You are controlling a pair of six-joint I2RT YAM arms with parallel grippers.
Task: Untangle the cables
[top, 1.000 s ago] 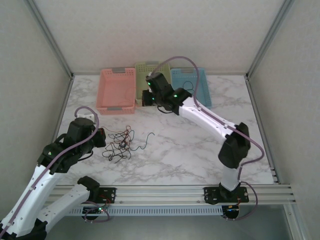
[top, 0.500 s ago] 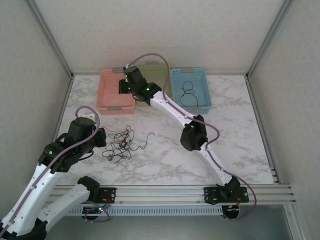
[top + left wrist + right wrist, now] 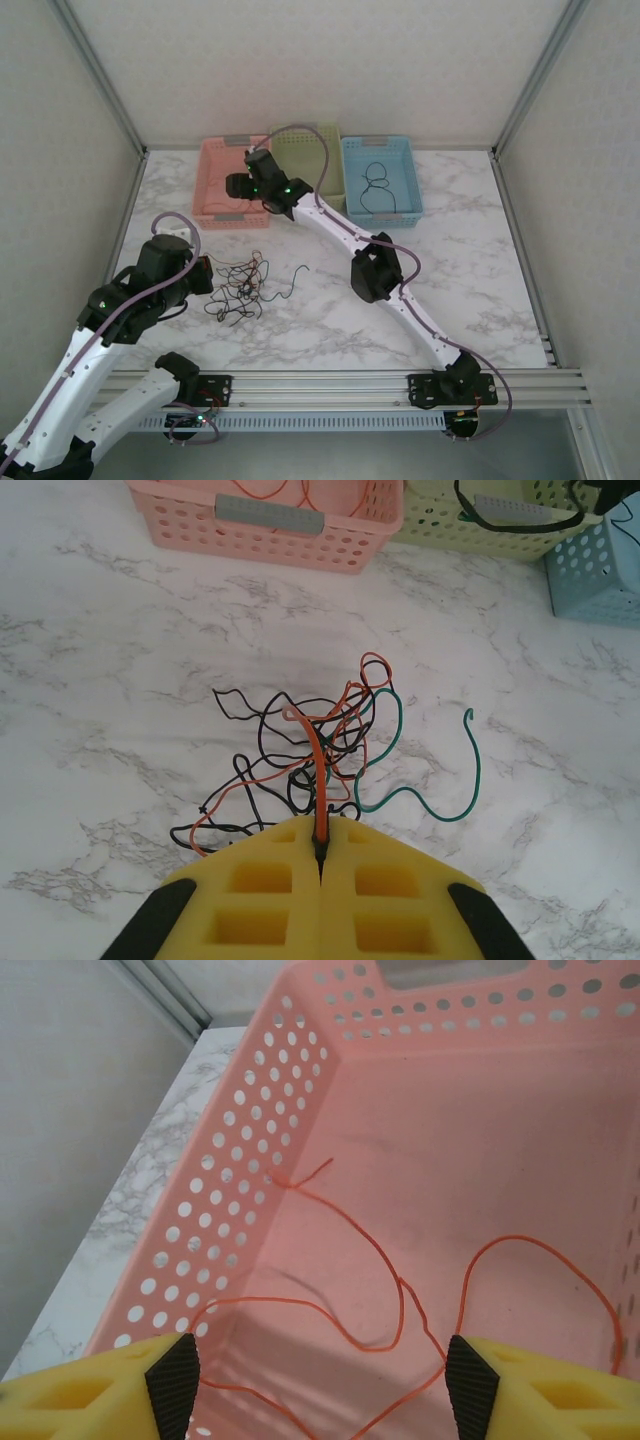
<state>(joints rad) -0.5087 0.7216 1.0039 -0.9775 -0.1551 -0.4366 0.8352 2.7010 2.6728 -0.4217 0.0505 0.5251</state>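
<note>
A tangle of red-orange, black and green cables (image 3: pixel 238 285) lies on the marble table in front of my left gripper (image 3: pixel 205 275). In the left wrist view that gripper (image 3: pixel 321 832) is shut on one red-orange cable (image 3: pixel 318 780) that runs up into the tangle (image 3: pixel 300 740). A green cable (image 3: pixel 470 770) curls out to the right. My right gripper (image 3: pixel 232 185) hangs over the pink basket (image 3: pixel 215 170), open. Below its jaws (image 3: pixel 322 1385) a loose red-orange cable (image 3: pixel 350 1220) lies on the floor of the pink basket (image 3: pixel 240 1190).
Three baskets stand in a row at the back: pink, pale green (image 3: pixel 300 148) and blue (image 3: pixel 400 160), the blue one holding a black cable (image 3: pixel 375 185). The right arm (image 3: pixel 375 270) stretches diagonally across the table. Metal posts and walls enclose the sides.
The right arm swung left from the green and blue baskets to over the pink one. Its jaws opened and a red-orange cable now lies loose in that basket. The left arm has not moved.
</note>
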